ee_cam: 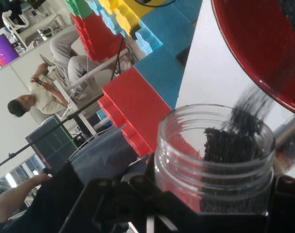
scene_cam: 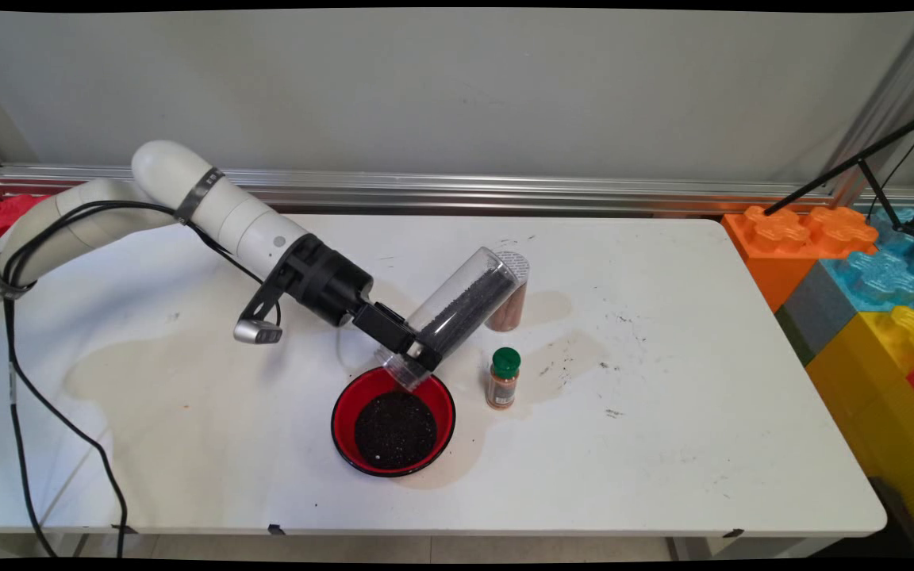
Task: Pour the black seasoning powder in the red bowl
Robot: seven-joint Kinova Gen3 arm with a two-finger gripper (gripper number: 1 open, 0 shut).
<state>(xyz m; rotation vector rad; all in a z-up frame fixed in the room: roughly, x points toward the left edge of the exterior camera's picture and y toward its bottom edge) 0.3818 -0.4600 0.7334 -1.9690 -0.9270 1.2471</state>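
Desk: a white top is spread over most of the main view, stained and dotted with dark specks right of centre.
Toy blocks: large orange, blue and yellow bricks are stacked at the right edge of the frame, off the desk.
Arm: it is brought in from the upper left, angled down toward the centre of the frame.
Clear jar: a tall see-through cylinder is tipped steeply, its open mouth turned down over the upper rim of the bowl; part of it is seen packed with black grains.
Red bowl: it is set just below the centre of the frame, with a dark heap of grains already lying inside.
Gripper: it is clamped on the jar near the mouth; in the hand view the jar neck is seen gripped from both sides.
Second jar: a container of reddish-brown powder is stood upright behind the tipped jar.
Spice bottle: a small green-capped bottle is stood upright just right of the bowl.
Progress: pouring is judged under way, with grains seen falling from the mouth in the hand view; a good share is left in the jar.
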